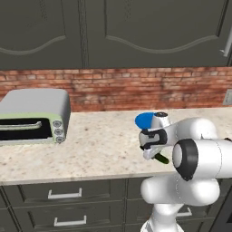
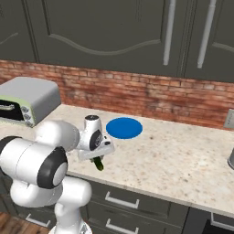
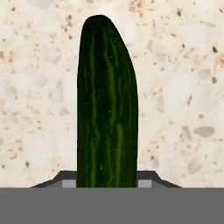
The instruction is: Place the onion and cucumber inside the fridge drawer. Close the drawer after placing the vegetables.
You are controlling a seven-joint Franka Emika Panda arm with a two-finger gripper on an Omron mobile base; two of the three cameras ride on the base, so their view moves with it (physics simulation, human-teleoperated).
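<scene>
The cucumber (image 3: 107, 105), dark green and slim, lies on the speckled counter and runs straight up between my finger tips in the hand view. My gripper (image 3: 107, 183) is shut on its near end. From the base cameras, the gripper (image 1: 153, 155) (image 2: 95, 157) points down near the counter's front edge, and the cucumber (image 1: 162, 159) (image 2: 98, 164) sticks out below the hand. The onion and the fridge drawer are out of view.
A flat blue disc (image 1: 143, 120) (image 2: 124, 128) lies on the counter (image 1: 99, 149) just behind the hand. A toaster oven (image 1: 34, 115) (image 2: 27, 103) stands at the left. A brick wall (image 2: 151, 96) backs the counter, with dark cabinets above and drawers below.
</scene>
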